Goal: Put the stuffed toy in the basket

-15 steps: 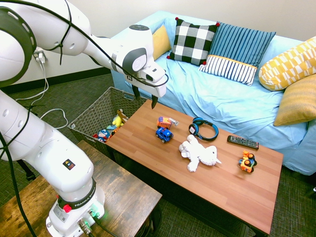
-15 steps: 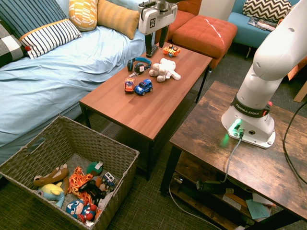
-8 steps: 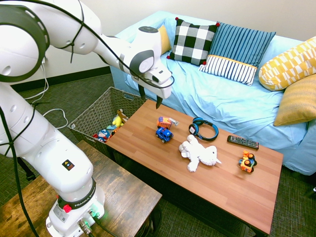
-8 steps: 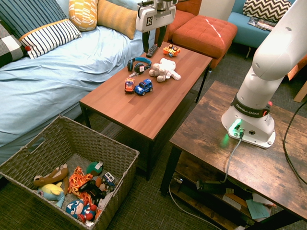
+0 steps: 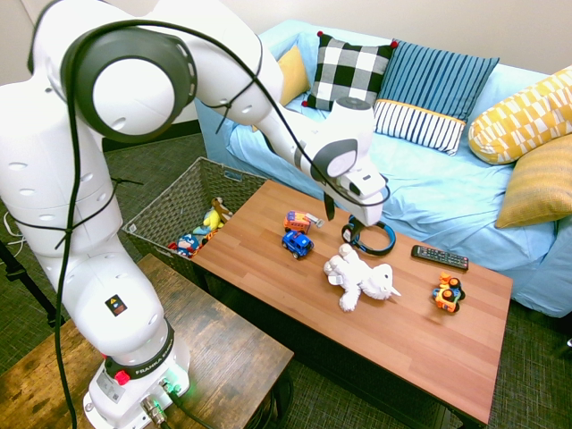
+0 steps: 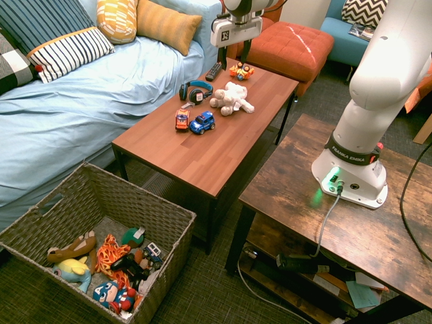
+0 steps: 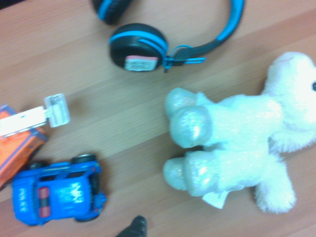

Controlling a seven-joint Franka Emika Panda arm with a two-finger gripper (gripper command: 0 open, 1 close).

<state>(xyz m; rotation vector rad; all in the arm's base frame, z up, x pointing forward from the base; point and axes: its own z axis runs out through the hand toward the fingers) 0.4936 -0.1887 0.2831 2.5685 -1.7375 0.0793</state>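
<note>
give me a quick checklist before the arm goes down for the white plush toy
1. Toy free to lift: ok. It lies alone on the table, nothing on it.
2. Gripper above the toy: not ok. It hangs nearer the blue car.
3. Fingers open wide enough: ok.
4. Neighbours clear of the toy: ok. The blue car and the headphones lie apart from it.
5. Gripper empty: ok. Nothing shows between the fingers.
6. Basket has room: ok. It stands on the floor off the table's end, open, with small toys only at one end.
</note>
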